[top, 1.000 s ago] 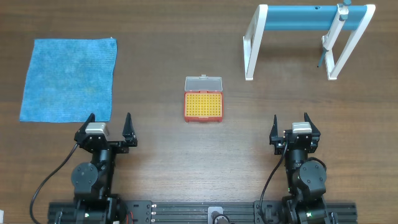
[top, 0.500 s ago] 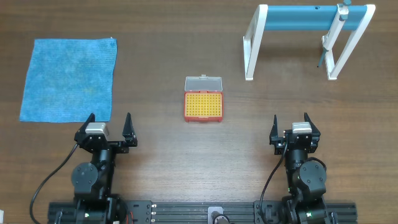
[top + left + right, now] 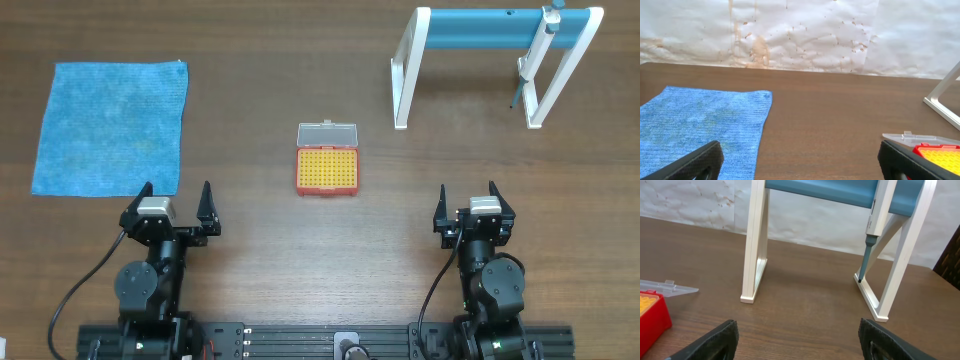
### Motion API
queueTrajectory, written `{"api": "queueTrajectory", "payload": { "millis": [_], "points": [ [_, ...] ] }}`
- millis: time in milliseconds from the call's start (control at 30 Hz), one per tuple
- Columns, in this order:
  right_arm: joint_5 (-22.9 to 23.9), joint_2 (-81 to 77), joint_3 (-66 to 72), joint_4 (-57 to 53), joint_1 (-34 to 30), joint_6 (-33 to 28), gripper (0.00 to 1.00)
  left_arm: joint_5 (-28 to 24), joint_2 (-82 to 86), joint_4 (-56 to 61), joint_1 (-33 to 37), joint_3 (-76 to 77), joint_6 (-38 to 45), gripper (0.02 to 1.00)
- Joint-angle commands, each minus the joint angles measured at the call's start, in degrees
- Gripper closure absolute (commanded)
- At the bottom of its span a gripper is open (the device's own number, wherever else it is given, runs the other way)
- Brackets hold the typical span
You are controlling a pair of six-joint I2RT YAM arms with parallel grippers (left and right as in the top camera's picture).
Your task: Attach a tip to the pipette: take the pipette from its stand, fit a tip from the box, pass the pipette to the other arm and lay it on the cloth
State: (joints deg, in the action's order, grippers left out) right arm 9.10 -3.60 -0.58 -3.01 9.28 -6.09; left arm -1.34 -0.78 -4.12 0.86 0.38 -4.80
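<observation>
first step not yet begun: pipette (image 3: pixel 535 45) hangs untouched on the stand (image 3: pixel 470 30), far right of the table. left end effector (image 3: pixel 172 203) and right end effector (image 3: pixel 467 205) are held open, empty, near the bases. next, the pipette must be reached and gripped by the right one, judged nearest.

One camera hangs high above my dark brown wooden bench (image 3: pixel 260 250) and looks straight down. My left wrist camera sits low behind my left pincer (image 3: pixel 800 162), facing level across the bench. Ahead of that pincer it shares the blue woven cloth (image 3: pixel 700 125) and the red box of yellow tips (image 3: pixel 940 155) with the overhead view. My right wrist camera, as low behind my right pincer (image 3: pixel 799 337), faces the white-legged stand with a blue bar (image 3: pixel 754 255) close ahead, and catches the same box's edge.
</observation>
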Motion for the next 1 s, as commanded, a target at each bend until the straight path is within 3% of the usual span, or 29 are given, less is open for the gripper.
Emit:
{"api": "queueTrajectory", "payload": {
  "millis": [33,500,700,833,867,1000],
  "points": [
    [0.74,0.15,0.35,-0.07,-0.35,1.11,0.209,-0.79,0.59,-0.44,-0.28,-0.07,0.57,0.023],
    [1.11,-1.77,-1.44,1.18,-0.35,4.02,0.207,-0.79,0.59,-0.44,-0.28,-0.07,0.57,0.02],
    [9.86,-18.38,-16.61,-0.24,-0.46,6.69,0.209,-0.79,0.59,-0.44,-0.28,-0.07,0.57,0.02],
    [10.34,-31.63,-30.45,-4.55,-4.04,6.23,0.207,-0.79,0.59,-0.44,-0.28,-0.07,0.57,0.023],
    [8.35,-34.23,-33.4,-5.81,-5.92,4.66,0.209,-0.79,0.59,-0.44,-0.28,-0.07,0.57,0.023],
    [-8.28,-41.4,-40.24,-7.19,-17.16,-1.86,0.209,-0.79,0.59,-0.44,-0.28,-0.07,0.57,0.023]
  ]
}}
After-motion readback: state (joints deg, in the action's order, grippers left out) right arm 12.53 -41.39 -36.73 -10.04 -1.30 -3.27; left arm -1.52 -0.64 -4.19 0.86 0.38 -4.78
